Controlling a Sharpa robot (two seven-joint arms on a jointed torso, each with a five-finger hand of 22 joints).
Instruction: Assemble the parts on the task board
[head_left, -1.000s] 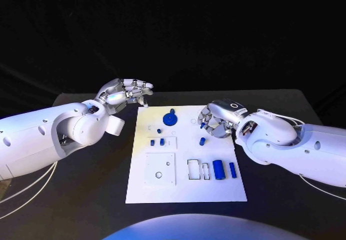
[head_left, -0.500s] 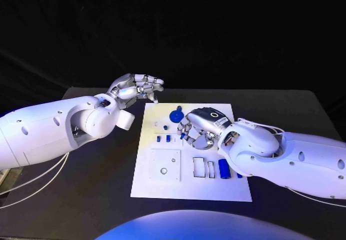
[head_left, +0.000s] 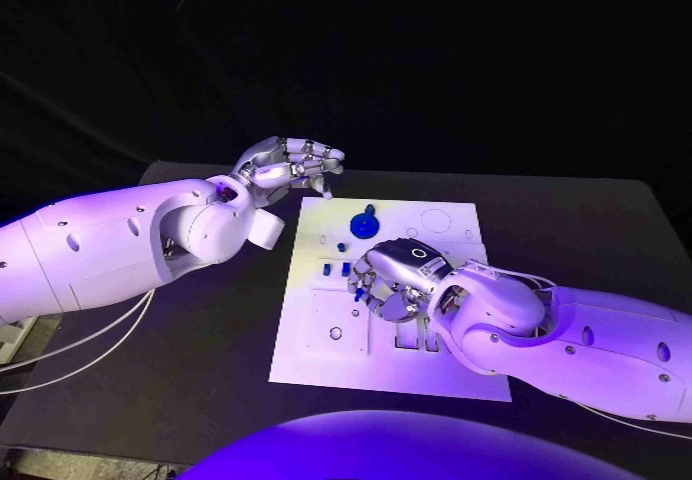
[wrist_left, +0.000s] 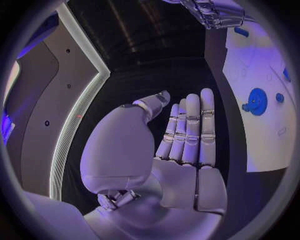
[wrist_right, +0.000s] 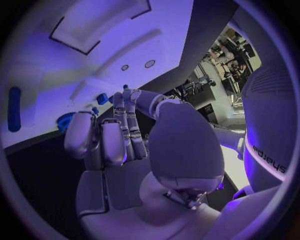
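R hand (head_left: 392, 283) hovers over the mid task board (head_left: 447, 375), fingers (wrist_right: 128, 127) curled down toward the small blue parts (head_left: 336, 269) just beside them — a small blue part's already pinched, so this reads as the carry-and-place step. L hand (head_left: 293, 163) sits off the board's far corner above the counter (head_left: 188, 400), fingers loosely curled w/ nothing in them; the blue disc (head_left: 365, 224) lies between the two hands. Next move prob. needs fine lining-up of the held small part — w/o nudging its neighbours.
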